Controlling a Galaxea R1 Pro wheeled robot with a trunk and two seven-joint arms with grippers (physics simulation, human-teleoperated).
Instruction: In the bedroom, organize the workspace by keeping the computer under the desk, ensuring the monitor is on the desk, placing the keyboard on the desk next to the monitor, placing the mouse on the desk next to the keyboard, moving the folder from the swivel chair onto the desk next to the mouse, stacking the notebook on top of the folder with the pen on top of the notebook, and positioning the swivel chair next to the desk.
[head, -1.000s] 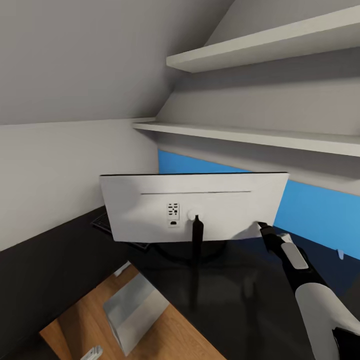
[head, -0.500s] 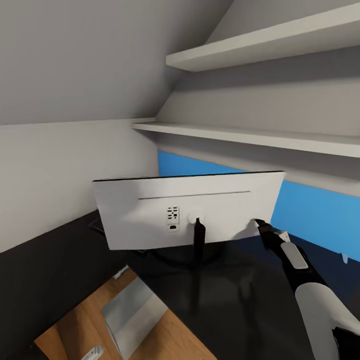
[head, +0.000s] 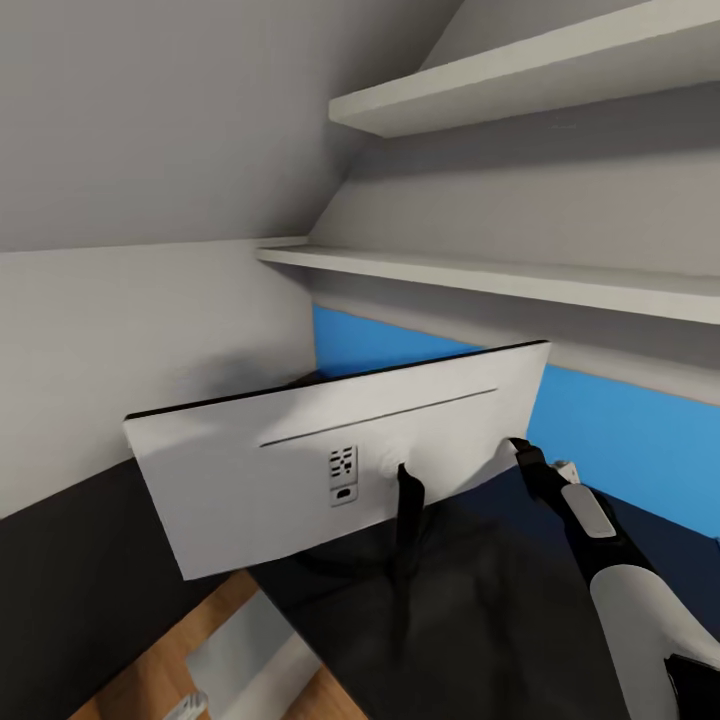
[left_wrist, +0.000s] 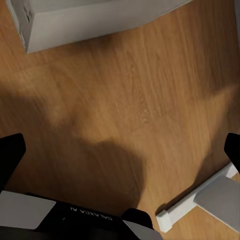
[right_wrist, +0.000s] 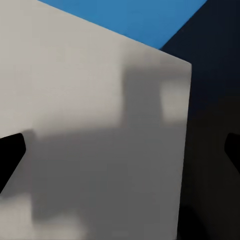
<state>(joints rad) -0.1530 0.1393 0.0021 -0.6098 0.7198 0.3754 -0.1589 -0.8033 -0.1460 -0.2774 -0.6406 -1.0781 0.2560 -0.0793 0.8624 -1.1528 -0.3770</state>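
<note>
the right gripper (head: 517, 447) presses its wide-spread, empty fingers against the white back of the large thin monitor (head: 300, 470), tilted on the glossy black desk (head: 500, 620)

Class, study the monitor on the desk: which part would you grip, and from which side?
Grip the monitor's thin right edge, coming from the back where the right end effector already is. The panel is wide, flat and tilted, so only its edges or slim stand neck fit.

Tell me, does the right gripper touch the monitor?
Touching: in the head view the right gripper tip meets the white back of the monitor.
</note>
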